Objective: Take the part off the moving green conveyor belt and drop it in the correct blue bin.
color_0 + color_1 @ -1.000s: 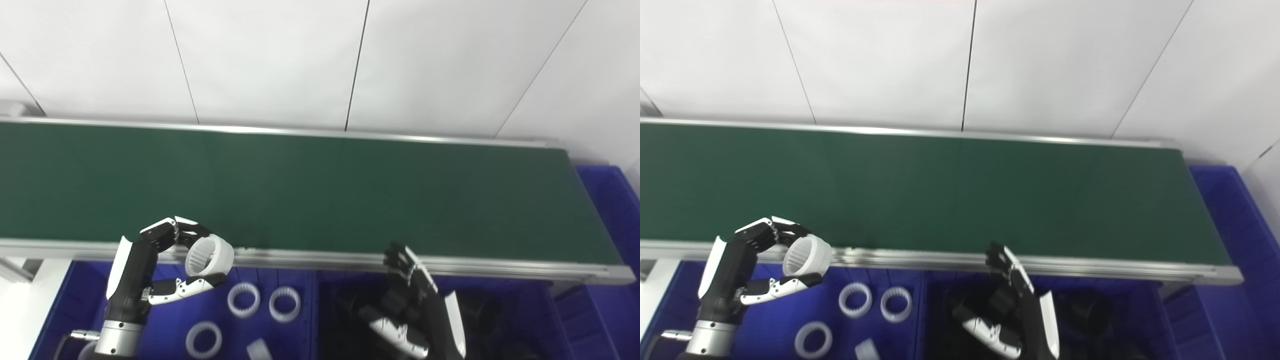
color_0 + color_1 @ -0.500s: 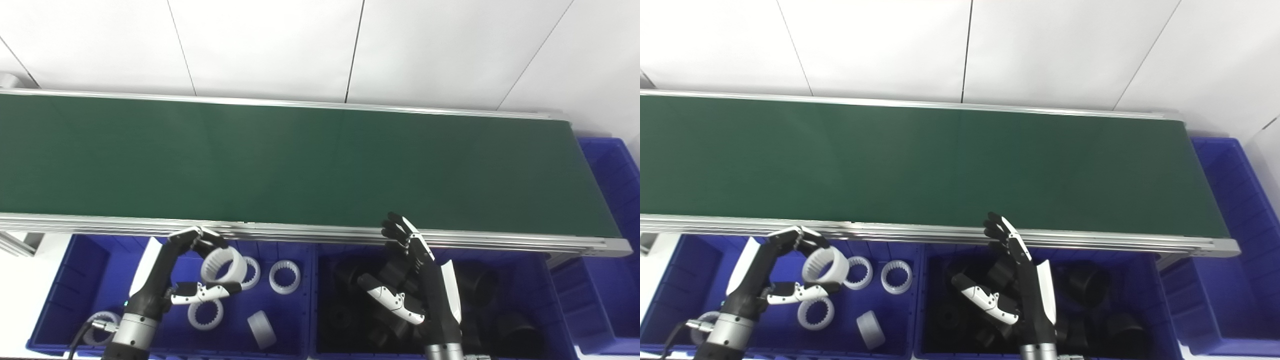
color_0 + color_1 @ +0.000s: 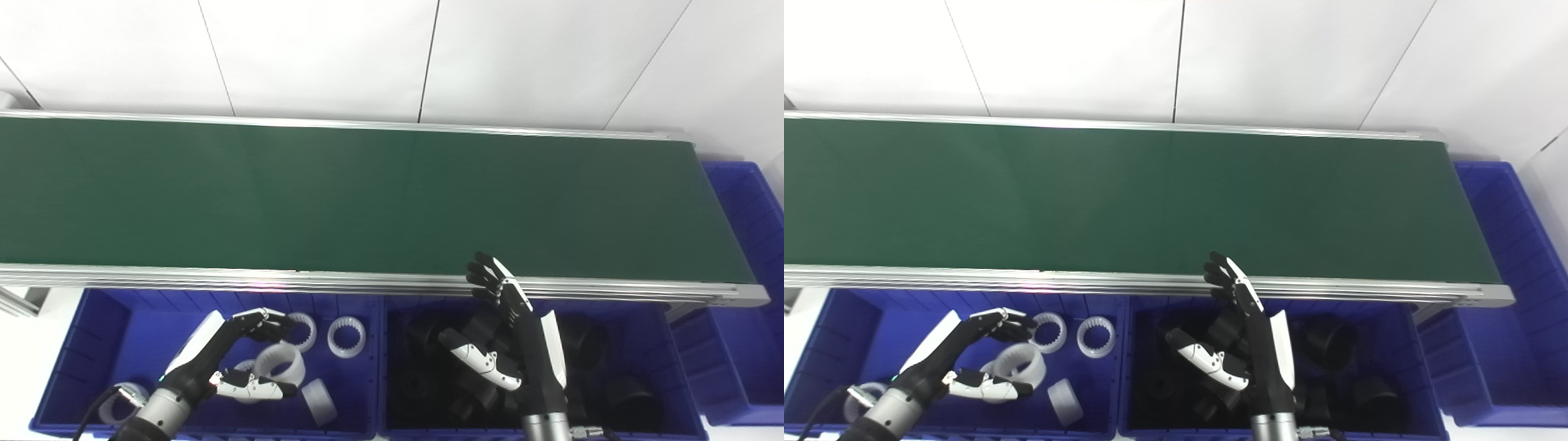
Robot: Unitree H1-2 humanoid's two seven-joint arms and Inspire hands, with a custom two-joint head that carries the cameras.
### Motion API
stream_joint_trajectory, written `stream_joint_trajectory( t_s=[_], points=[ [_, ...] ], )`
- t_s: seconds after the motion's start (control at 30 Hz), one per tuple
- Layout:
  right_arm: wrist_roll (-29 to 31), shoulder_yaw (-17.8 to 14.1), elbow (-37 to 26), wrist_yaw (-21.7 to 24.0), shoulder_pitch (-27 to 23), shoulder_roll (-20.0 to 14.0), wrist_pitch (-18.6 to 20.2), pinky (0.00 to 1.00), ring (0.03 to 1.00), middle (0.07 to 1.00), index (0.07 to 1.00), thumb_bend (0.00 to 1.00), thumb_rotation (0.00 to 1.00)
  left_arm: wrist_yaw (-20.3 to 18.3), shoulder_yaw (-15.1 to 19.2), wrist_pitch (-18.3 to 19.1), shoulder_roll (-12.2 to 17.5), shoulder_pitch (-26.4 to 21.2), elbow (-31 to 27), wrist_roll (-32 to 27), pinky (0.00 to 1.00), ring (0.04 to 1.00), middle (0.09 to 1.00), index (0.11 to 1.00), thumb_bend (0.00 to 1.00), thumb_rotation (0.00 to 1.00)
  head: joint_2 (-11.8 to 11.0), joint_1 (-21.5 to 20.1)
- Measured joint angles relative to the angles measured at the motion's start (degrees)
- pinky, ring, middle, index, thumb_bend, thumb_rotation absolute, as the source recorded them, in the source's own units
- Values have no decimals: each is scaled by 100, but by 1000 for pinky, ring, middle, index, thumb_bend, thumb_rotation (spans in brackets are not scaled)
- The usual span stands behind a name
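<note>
White toothed ring [image 3: 280, 362]: rigid moulded plastic, judged light, smooth outside, ridged within. Location: left blue bin [image 3: 79, 343], between thumb and fingers [image 3: 260, 318] of left hand [image 3: 236, 355]. Fingers spread; contact with ring uncertain, looks released or nearly so. Best hold: outer wall, pinched across opposite sides. Right hand [image 3: 511, 343]: fingers apart, empty, above bin of black parts [image 3: 588, 349]. Green conveyor belt [image 3: 367, 196]: bare beyond fingers.
</note>
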Motion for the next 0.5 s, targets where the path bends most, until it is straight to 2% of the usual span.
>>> stream_joint_trajectory(
  t_s=[0.07, 0.17, 0.3, 0.4, 0.5],
  points=[
    [1, -3, 0, 32, -1, 1, 6, 739, 793, 822, 868, 697, 488, -127, 6, -47, -1, -11, -20, -383, 967, 999, 999, 961, 1000, 382, -9, -26],
    [1, -3, -1, 91, -1, 8, 29, 730, 792, 823, 865, 702, 496, -280, 6, -476, -26, -19, 6, -958, 959, 997, 1000, 966, 1000, 395, -18, -53],
    [1, -2, 0, 140, -4, 9, 87, 725, 793, 831, 865, 724, 531, -246, 28, -952, -209, -64, -19, -1090, 936, 972, 974, 941, 1000, 410, -44, -140],
    [-36, 0, 2, 173, -12, 13, 129, 712, 783, 825, 856, 732, 526, -208, 70, -1211, -477, -124, -17, -1346, 844, 909, 941, 918, 1000, 371, -79, -211],
    [-47, 2, 7, 182, -11, 20, 131, 711, 784, 828, 862, 731, 529, -204, 115, -1410, -618, -146, 17, -1654, 834, 920, 945, 917, 1000, 364, -97, -211]
  ],
)
